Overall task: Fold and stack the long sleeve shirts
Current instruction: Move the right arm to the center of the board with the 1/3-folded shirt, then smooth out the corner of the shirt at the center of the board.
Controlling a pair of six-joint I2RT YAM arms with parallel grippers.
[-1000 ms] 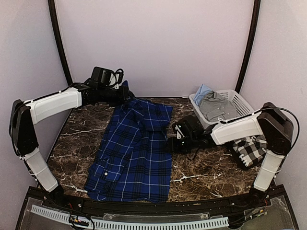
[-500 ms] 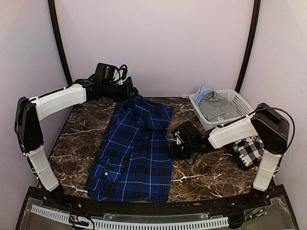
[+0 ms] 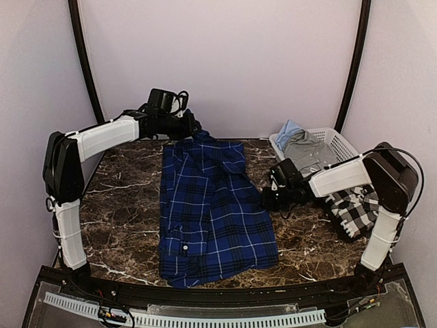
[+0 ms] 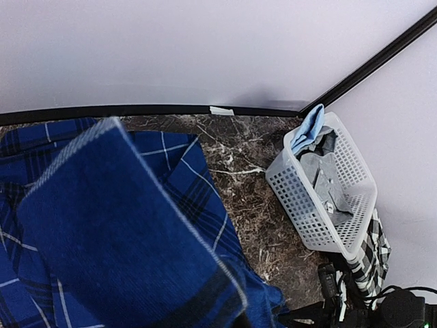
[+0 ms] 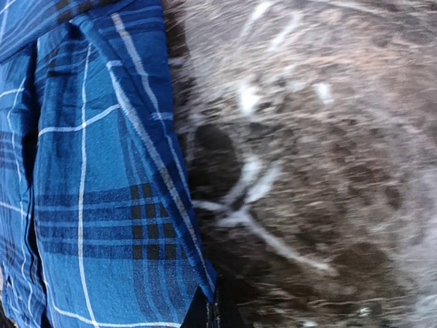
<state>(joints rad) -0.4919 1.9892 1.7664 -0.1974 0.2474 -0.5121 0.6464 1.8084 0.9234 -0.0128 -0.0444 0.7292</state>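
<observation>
- While the left arm [image 3: 102,140] reaches along the far edge of the surface [image 3: 123,205] in the top view, the left jaws grip the far end of the blue plaid shirt [image 3: 208,205] and hold it raised off the marble. The rest of the shirt lies flat down the middle, its other end near the near edge.
- The right arm [image 3: 341,179] lies low, with the right jaws at the shirt's right edge. The black-and-white check shirt [image 3: 356,213] is bunched by the right edge under that arm. A white basket [image 3: 345,147] of grey and pale blue clothes sits in the far right corner.
- From the left wrist, a raised fold of blue plaid fills the lower left and hides the jaws.
- From the right wrist, blurred, the dark fingertips [image 5: 201,313] are pressed together on the shirt's edge, with bare marble to the right.
</observation>
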